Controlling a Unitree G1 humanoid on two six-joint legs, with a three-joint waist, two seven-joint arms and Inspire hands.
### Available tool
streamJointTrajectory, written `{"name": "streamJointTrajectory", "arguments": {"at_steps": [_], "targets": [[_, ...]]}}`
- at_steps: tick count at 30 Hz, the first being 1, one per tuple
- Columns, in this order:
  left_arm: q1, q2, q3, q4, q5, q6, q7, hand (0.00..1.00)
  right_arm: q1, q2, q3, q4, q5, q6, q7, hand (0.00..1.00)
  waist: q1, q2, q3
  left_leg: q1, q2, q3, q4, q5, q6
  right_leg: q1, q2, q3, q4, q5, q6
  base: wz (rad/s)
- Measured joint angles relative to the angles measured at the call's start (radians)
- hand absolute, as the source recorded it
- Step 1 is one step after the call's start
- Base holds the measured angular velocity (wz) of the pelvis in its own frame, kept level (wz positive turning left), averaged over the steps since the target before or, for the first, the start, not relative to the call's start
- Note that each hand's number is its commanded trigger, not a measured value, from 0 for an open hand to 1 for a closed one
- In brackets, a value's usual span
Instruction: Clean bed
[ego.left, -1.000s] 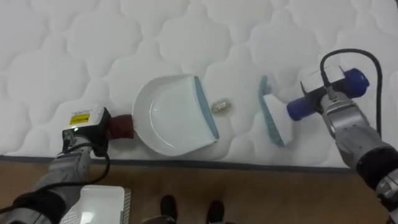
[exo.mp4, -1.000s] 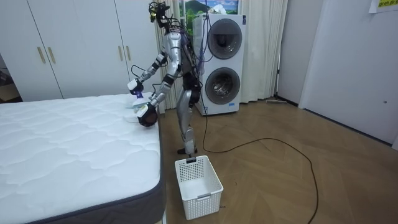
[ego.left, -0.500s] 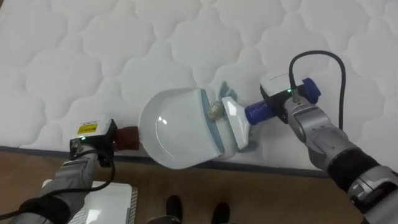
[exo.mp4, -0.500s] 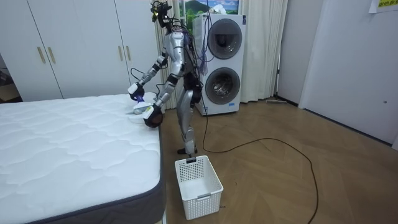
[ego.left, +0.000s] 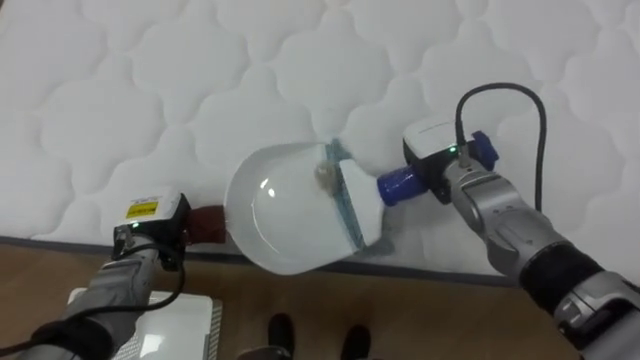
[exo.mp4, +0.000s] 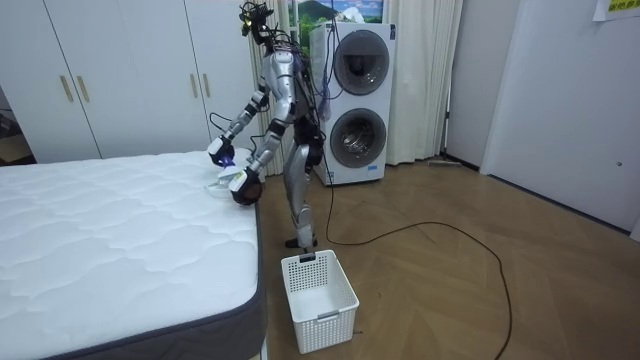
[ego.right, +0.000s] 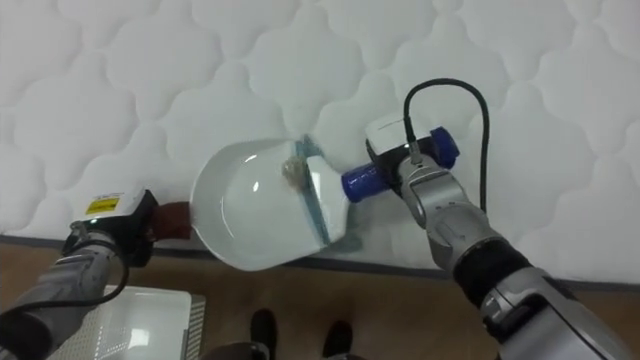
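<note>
A white dustpan lies on the quilted white mattress near its front edge. My left hand is shut on its dark red handle. A small crumpled scrap sits just inside the pan's teal lip. The brush's white head presses against that lip, with teal bristles facing the pan. My right hand is shut on the brush's blue handle. In the room view I stand at the bed's corner, both arms reaching over the mattress.
A white slatted basket stands on the wooden floor beside the bed; its corner shows at lower left below the mattress edge. Stacked washing machines stand behind me. Wardrobe doors line the wall.
My right hand swept the brush leftwards across the mattress to the dustpan's lip, pushing the scrap from the mattress into the pan. My left hand kept hold of the pan's handle.
</note>
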Motion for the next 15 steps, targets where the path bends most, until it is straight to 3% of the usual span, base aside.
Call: {"name": "streamJointTrajectory", "arguments": {"at_steps": [4, 8, 15], "targets": [[0.0, -0.001, 0.001, -0.008, 0.019, -0.003, 0.008, 1.0, 0.0, -0.002, -0.002, -0.035, 0.002, -0.01, 0.018, 1.0, 0.016, 0.001, -0.0009, -0.015, 0.0, 0.0, 0.002, 0.0, 0.0, -0.014, -0.001, 0.0, 0.002, 0.0, 0.0, 0.0], [0.0, -0.005, 0.008, -0.009, 0.044, -0.005, 0.017, 1.0, 0.0, 0.01, 0.0, -0.043, 0.018, -0.063, 0.018, 1.0, 0.02, 0.003, -0.0015, -0.014, 0.0, 0.0, 0.001, 0.0, 0.0, -0.014, -0.001, -0.003, 0.002, 0.0, 0.0, 0.0], [0.008, -0.02, 0.018, -0.013, 0.047, -0.01, 0.019, 1.0, 0.001, 0.06, 0.0, -0.078, 0.078, -0.11, 0.019, 1.0, 0.03, 0.003, -0.0012, -0.015, -0.002, -0.002, 0.001, 0.0, 0.0, -0.014, -0.004, -0.003, 0.004, 0.0, 0.0, 0.0]]}}
